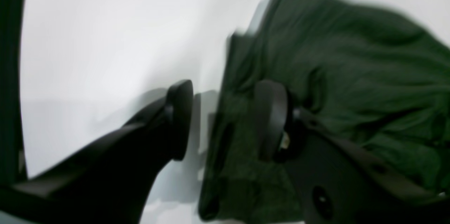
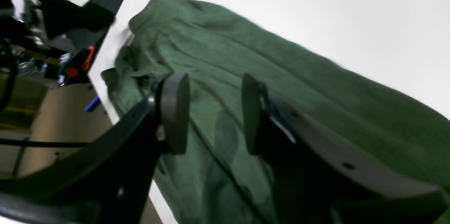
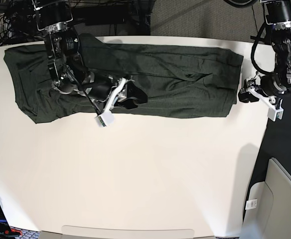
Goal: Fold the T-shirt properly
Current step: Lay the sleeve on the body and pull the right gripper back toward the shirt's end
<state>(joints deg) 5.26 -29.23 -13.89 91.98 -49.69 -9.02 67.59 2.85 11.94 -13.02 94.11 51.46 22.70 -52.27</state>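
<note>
One white desk (image 3: pixel 135 189) carries everything, and on it the T-shirt (image 3: pixel 175 74) lies as a long, roughly flattened band along the far side. My right gripper (image 3: pixel 130 94) hangs over the band's near edge, jaws parted partway with only cloth beneath them and nothing pinched. My left gripper (image 3: pixel 245 94) sits just off the shirt's end, one finger over bare desk, the other over fabric; its jaws stand apart and empty. I judge I'm between folds: the lengthwise fold looks laid. Next I'd want both jaws pinching matching corners of one end, then carrying it across toward the other.
</note>
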